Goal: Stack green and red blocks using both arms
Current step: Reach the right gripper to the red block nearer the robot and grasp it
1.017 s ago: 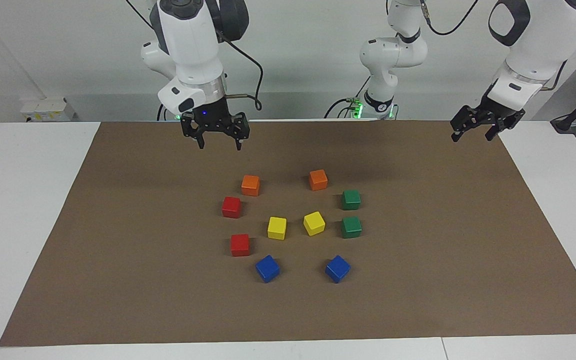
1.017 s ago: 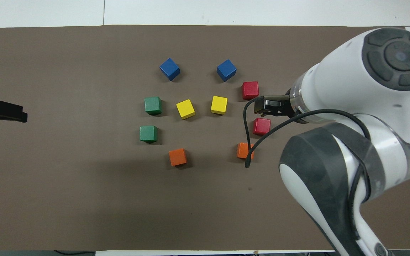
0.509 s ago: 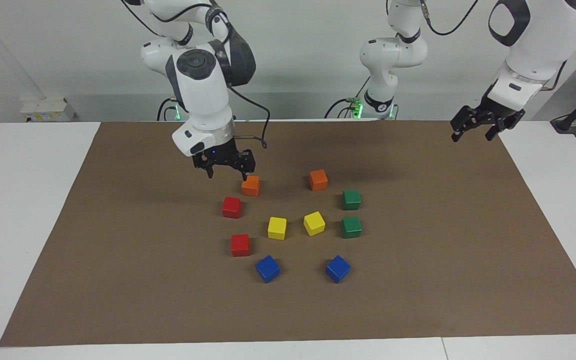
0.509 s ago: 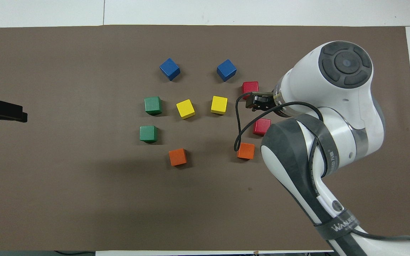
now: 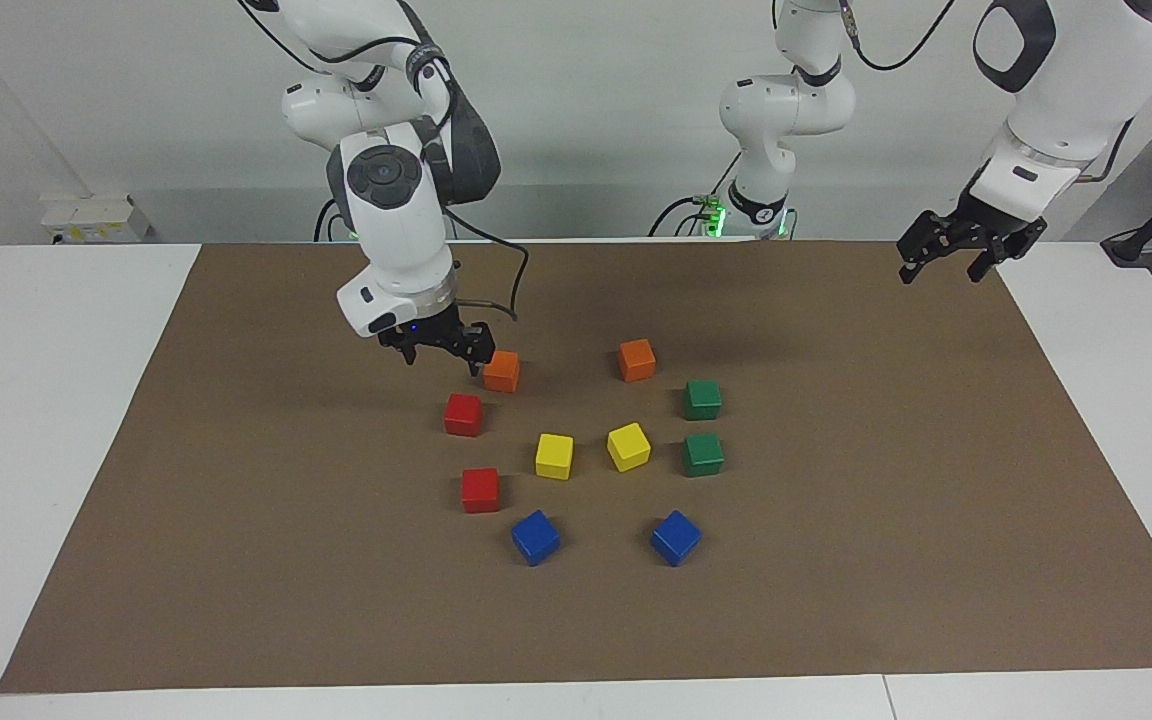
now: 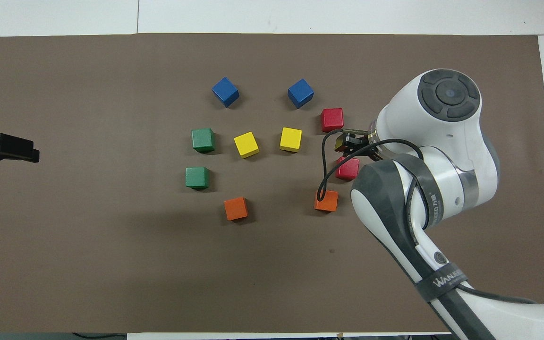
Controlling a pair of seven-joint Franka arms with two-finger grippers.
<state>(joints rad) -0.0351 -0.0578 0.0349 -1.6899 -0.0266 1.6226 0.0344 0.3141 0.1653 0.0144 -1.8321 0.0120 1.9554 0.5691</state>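
White walls back a white worktop (image 5: 56,420) covered by a brown mat (image 5: 836,560), on which ten cubes lie in a loose ring. Two red blocks sit toward the right arm's end: one (image 5: 463,414) nearer the robots, the other (image 5: 480,490) farther from them. Two green blocks sit toward the left arm's end, one (image 5: 702,399) nearer the robots and one (image 5: 702,454) farther, close together but not touching. Two yellow cubes (image 5: 554,456) lie in the middle, two blue cubes (image 5: 535,537) farthest from the robots, and two orange cubes (image 5: 501,371) nearest them.

Compared with a second ago, the right arm has bent forward and dropped a long way. Its right claw (image 5: 441,350), fingers spread and holding nothing, now hangs well above the mat, beside the orange cube at its end of the ring and close to the nearer red block, without touching either. Half a second ago it was slightly higher and closer to the orange cube.

The left claw (image 5: 940,261) waits raised over the middle of the mat's edge at the left arm's end, fingers spread and empty, scarcely shifted. No cube has moved; nothing is stacked
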